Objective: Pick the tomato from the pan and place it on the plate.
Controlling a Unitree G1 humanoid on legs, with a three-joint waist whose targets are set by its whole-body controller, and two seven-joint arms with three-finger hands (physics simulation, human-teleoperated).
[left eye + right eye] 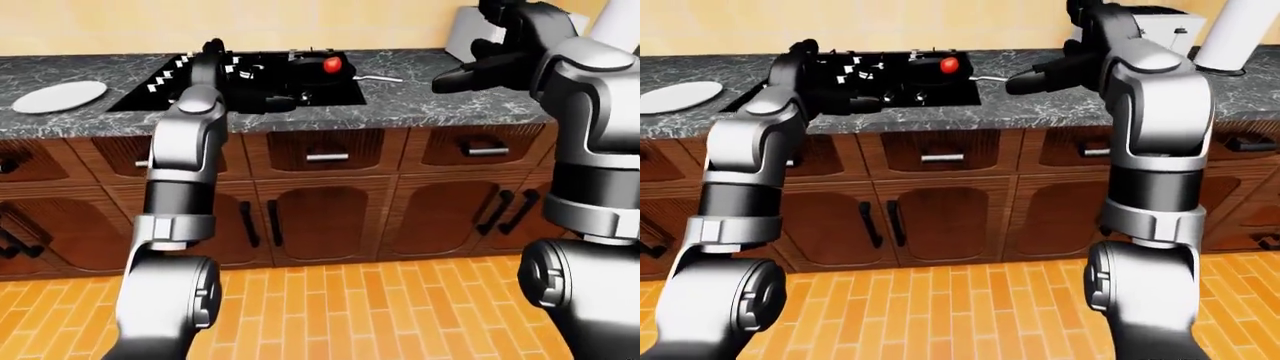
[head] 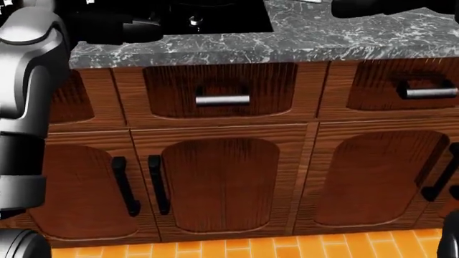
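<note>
Tomato [image 1: 332, 65] in pan [image 1: 312, 73], btwn both hands; fingers spread, holding nothing.

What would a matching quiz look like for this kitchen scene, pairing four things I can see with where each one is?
Things:
1. tomato
2. plate
3. pan
4. drawer handle

Places:
a. on the black stove
b. on the wooden front under the counter
c. inside the pan
d. on the counter at the far left of the left-eye view

Pairs: 1-c, 2-d, 3-a, 4-b
</note>
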